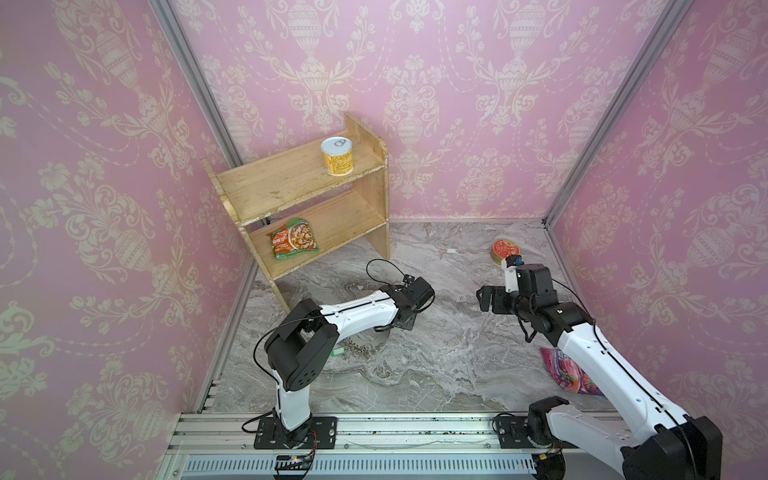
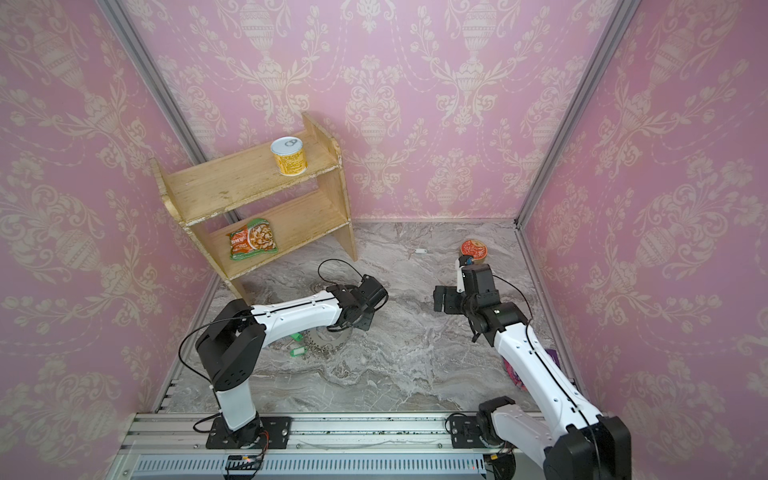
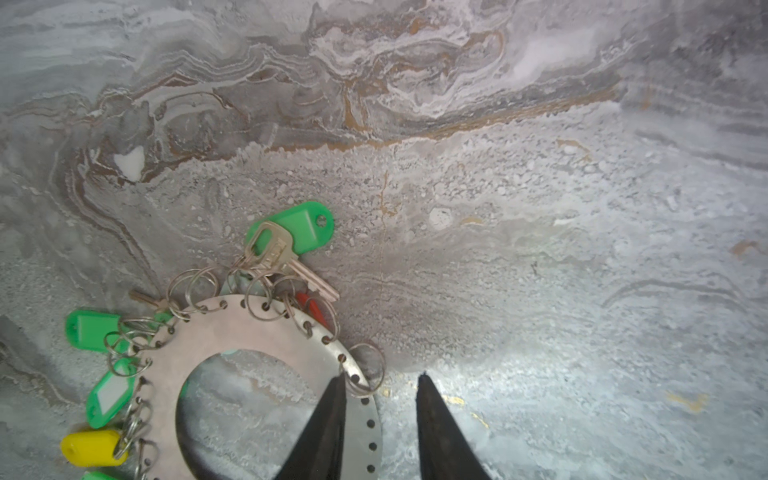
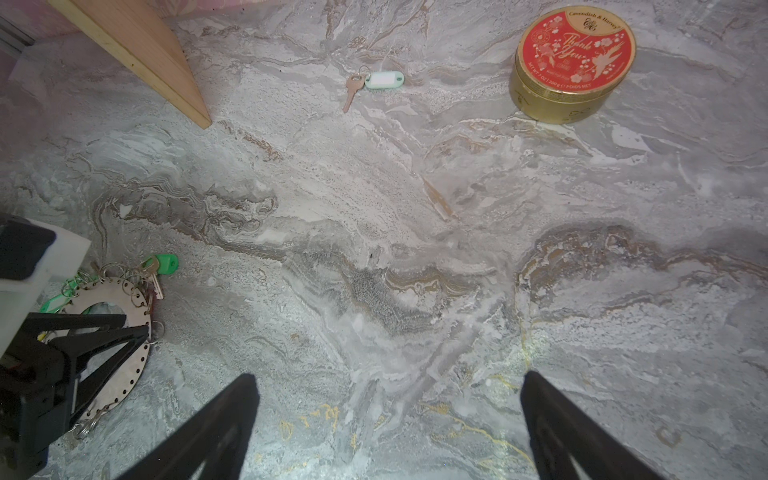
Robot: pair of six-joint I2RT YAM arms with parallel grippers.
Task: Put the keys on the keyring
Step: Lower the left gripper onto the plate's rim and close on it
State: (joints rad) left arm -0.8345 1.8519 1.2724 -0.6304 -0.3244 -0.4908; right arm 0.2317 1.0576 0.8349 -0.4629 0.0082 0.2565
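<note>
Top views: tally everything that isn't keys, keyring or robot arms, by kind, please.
Cans and tins: 2, the yellow can and the red-topped tin.
Snack packets: 2, the orange packet and the purple packet.
Wooden shelf: 1.
Total: 5.

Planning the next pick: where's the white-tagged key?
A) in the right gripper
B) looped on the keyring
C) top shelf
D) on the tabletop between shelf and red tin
D: the white-tagged key lies loose on the marble tabletop between the shelf and the red tin, apart from both.
</note>
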